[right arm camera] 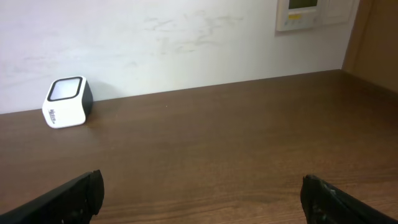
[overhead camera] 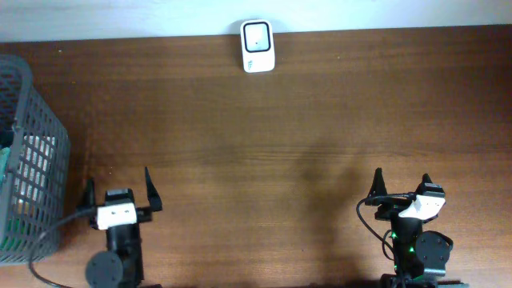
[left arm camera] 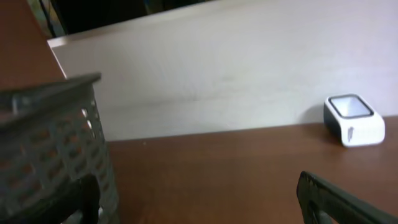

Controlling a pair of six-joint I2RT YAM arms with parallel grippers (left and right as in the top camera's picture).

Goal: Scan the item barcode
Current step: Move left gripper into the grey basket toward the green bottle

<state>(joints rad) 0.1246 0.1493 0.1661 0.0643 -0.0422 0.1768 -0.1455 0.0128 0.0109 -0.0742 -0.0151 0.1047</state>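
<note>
The left gripper (overhead camera: 118,188) and right gripper (overhead camera: 402,181) are sitting wide open. A scanner (overhead camera: 258,46) is standing far ahead, a basket (overhead camera: 40,152) close beside the left one.

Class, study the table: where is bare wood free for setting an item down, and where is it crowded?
The widest free patch is the middle of the brown wooden table, bordered by the white square scanner behind and the open left pincer and right pincer in front. The far right is bare too. Crowded: the left edge, taken by the grey mesh basket.
</note>
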